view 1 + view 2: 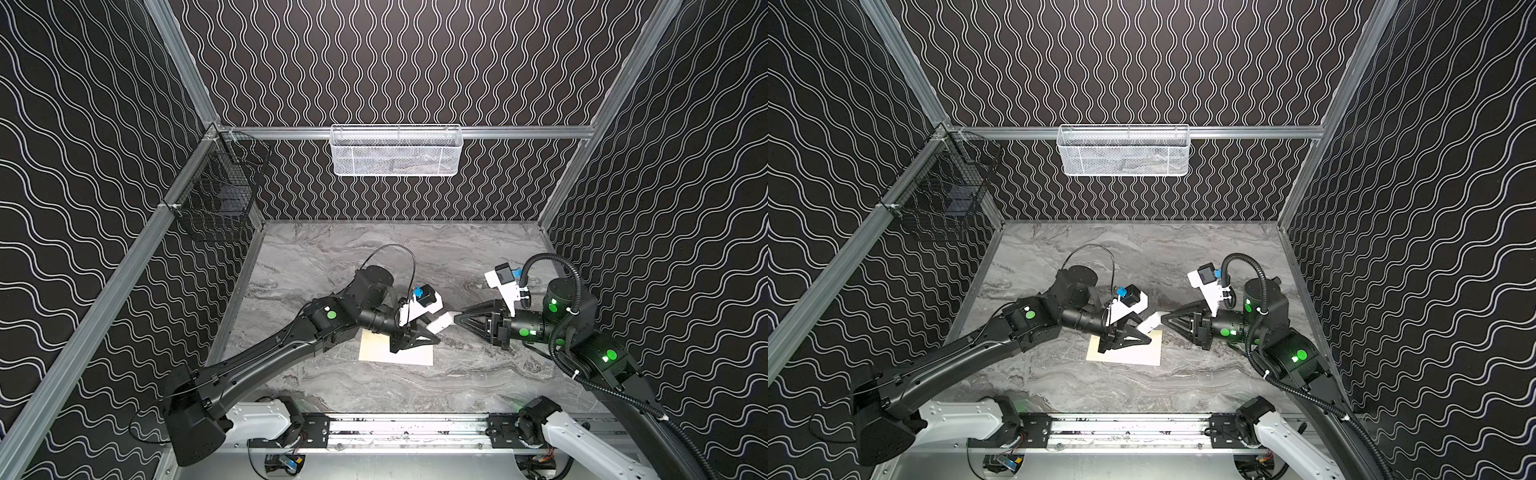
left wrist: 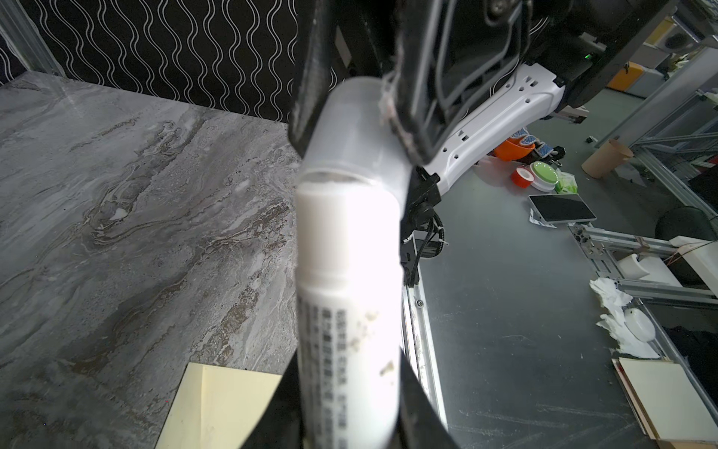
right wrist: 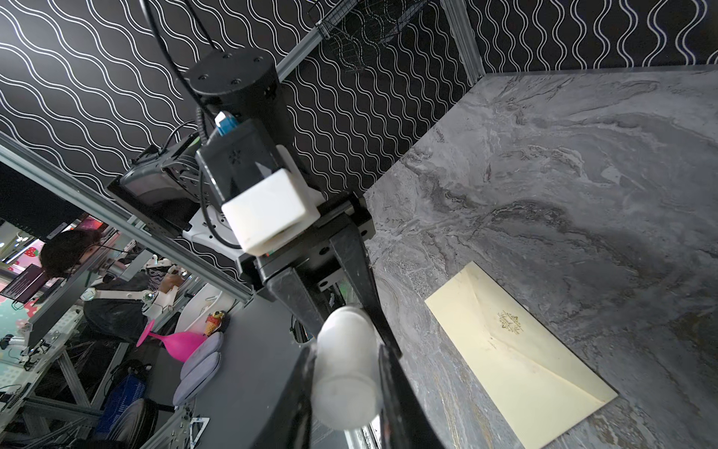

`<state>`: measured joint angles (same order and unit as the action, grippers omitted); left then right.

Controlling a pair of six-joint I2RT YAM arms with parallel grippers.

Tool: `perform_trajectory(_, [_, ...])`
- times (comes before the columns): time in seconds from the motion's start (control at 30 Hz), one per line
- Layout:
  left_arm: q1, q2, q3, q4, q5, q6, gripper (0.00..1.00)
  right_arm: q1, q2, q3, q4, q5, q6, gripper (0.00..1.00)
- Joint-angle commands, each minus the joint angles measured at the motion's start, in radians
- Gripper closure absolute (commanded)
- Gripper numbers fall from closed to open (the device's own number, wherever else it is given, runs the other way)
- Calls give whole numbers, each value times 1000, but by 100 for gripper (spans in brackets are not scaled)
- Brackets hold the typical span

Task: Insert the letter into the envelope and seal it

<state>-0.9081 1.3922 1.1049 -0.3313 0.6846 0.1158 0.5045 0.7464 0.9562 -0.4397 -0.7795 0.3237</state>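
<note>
Letter unseen, I judge it inside the envelope point(image 3: 520, 361); left claw point(image 2: 349, 412) and right claw point(image 2: 355, 116) grip the glue stick point(image 2: 349, 248); sealing is left.

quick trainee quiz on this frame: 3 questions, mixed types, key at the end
1. True or false: the left gripper alone holds the white stick, and the right gripper is free.
2. Where is the envelope? A) in the white basket B) flat on the table, below the left arm C) leaning on the back wall
3. Which end of the stick does the right gripper grasp?
Key: 1 false, both grippers are shut on it. 2 B. 3 the translucent cap end.
</note>
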Motion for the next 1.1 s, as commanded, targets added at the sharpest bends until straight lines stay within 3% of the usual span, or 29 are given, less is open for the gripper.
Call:
perform_trajectory(0.0, [-16, -5, 8, 24, 36, 63, 100, 7, 17, 19, -1, -17, -43, 86])
perform_trajectory(0.37, [-41, -10, 60, -79, 39, 146, 100, 24, 119, 105, -212, -133, -251, 88])
perform_trajectory(0.73, [-49, -15, 85, -108, 47, 160, 100, 83, 179, 131, -292, -133, -305, 90])
perform_trajectory(1.07, [-51, -16, 77, -54, 67, 119, 100, 160, 245, 104, -248, -102, -272, 90])
